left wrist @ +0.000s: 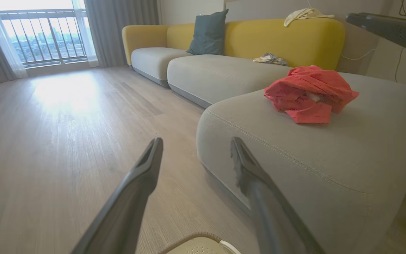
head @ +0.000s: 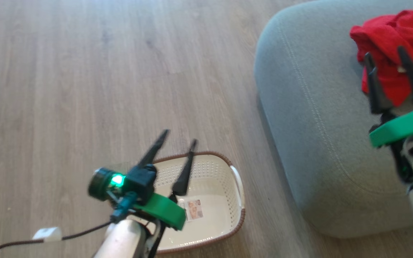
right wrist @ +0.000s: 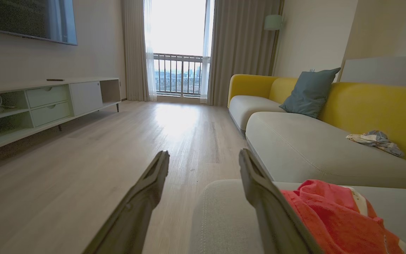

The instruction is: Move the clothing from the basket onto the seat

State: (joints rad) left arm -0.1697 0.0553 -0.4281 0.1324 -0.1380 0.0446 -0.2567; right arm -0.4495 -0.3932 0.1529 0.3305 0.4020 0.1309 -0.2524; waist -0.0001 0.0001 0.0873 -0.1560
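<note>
Lying in a crumpled heap on the seat (head: 317, 143), the clothing (head: 396, 36) was found toward the right edge of the head view, with a white patch showing among the red folds. Whether the heap comprised one garment or two could not be determined. The basket (head: 210, 168) stood on the wooden floor (head: 84, 71) near the seat's rounded corner. Its cream base was exposed, with a label sticker (head: 194, 209) on it.

The left gripper (head: 179, 137) hung above the basket's left portion. Its two dark fingers were spread wide with nothing between them, the tips reaching past the brown rim.

The right gripper (head: 384, 52) was over the seat at the heap, its fingers likewise splayed wide and gripping nothing. In the head view its fingers overlapped the red fabric. It appeared to stand just above the cloth rather than in contact, but the angle did not settle this. In the right wrist view, the fabric lay beside and beneath the right-hand finger.
</note>
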